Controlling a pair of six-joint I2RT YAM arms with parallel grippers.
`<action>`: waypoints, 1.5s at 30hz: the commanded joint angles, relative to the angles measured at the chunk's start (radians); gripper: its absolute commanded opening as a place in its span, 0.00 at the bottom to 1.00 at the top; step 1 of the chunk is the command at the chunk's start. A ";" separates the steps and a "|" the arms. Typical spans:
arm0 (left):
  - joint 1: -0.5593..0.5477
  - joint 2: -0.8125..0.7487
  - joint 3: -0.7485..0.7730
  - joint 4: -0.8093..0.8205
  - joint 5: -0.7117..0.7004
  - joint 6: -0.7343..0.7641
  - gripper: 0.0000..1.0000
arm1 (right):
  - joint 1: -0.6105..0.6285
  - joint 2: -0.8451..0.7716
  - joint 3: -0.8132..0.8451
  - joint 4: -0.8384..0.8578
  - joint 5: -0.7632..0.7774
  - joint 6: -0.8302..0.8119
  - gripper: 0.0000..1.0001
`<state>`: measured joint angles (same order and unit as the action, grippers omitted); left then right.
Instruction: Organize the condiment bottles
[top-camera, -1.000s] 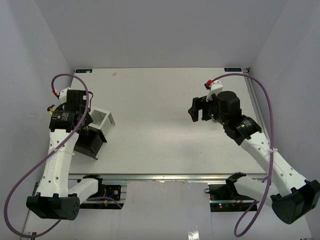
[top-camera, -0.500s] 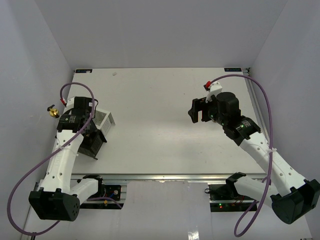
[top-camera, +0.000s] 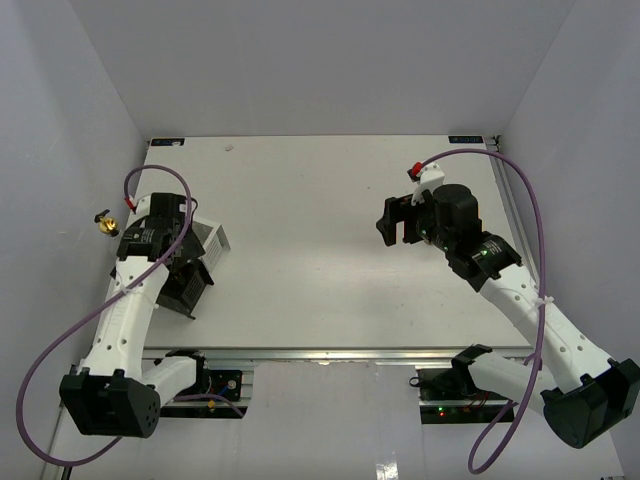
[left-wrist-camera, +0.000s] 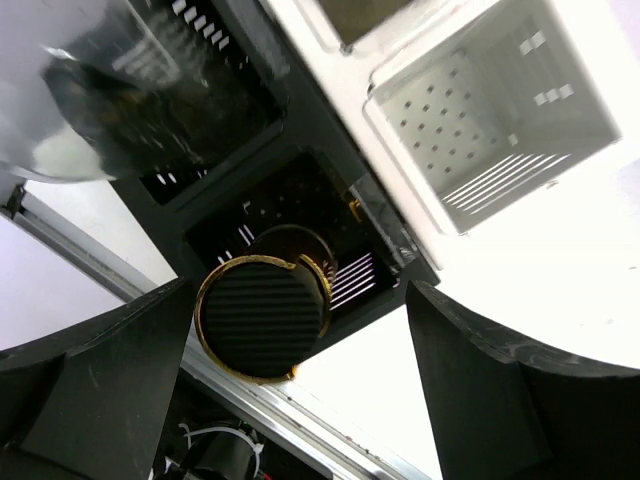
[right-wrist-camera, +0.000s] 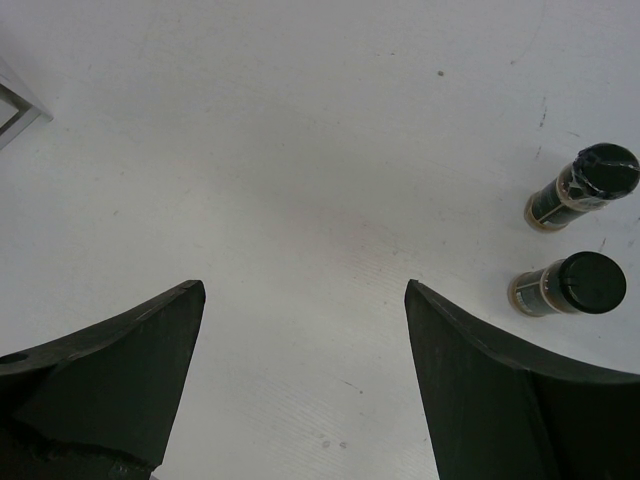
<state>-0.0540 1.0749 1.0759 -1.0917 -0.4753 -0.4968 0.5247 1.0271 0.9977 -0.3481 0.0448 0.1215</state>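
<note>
In the left wrist view a condiment bottle with a dark ribbed, gold-rimmed cap (left-wrist-camera: 262, 318) stands upright in a black compartment of the rack (left-wrist-camera: 400, 262). My left gripper (left-wrist-camera: 298, 300) hangs open above it, its fingers well apart on either side and touching nothing. From the top view the left gripper (top-camera: 172, 262) sits over the rack (top-camera: 207, 238) at the table's left. My right gripper (right-wrist-camera: 305, 290) is open and empty above bare table. Two small black-capped bottles (right-wrist-camera: 585, 185) (right-wrist-camera: 570, 285) stand to its right. In the top view the right gripper (top-camera: 386, 222) hovers right of centre.
A dark glossy rounded thing (left-wrist-camera: 130, 90) fills a neighbouring black compartment; what it is I cannot tell. The rack's white perforated compartment (left-wrist-camera: 490, 110) holds nothing. The table's near metal rail (left-wrist-camera: 90, 262) runs just beside the rack. A small gold fitting (top-camera: 103, 222) shows by the left wall.
</note>
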 joint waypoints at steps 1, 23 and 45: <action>0.006 -0.021 0.146 -0.037 -0.020 0.013 0.98 | -0.002 -0.013 -0.004 0.020 -0.002 -0.016 0.88; -0.493 0.218 0.322 0.238 0.342 0.039 0.98 | -0.303 0.078 0.015 -0.051 0.141 0.078 0.89; -0.590 0.240 -0.088 0.618 0.407 0.048 0.98 | -0.416 0.434 0.030 0.123 0.111 0.060 0.86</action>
<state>-0.6431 1.3672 1.0011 -0.5379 -0.0685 -0.4609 0.1136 1.4142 0.9630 -0.2832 0.1291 0.1880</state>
